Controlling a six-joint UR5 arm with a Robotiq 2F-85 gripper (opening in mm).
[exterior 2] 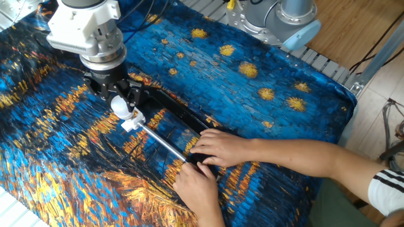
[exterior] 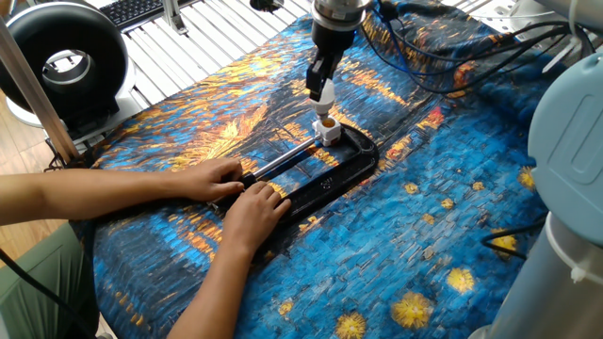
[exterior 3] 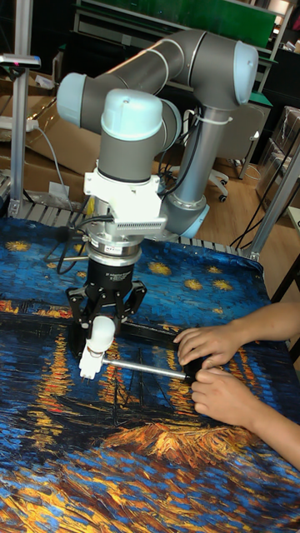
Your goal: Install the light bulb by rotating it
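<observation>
The light bulb, a small white globe, hangs just above the white socket block, whose brass opening shows beneath it. My gripper is shut on the bulb from above, pointing down. The other fixed view shows the bulb between the black fingers, with the socket block below and to the right. In the tall fixed view the bulb sits tilted over the socket block. The block sits at the end of a black C-clamp.
A person's two hands hold the clamp's near end and its silver rod. A black ring-shaped device stands at the far left. Cables lie behind the arm. The robot base stands at the cloth's far edge.
</observation>
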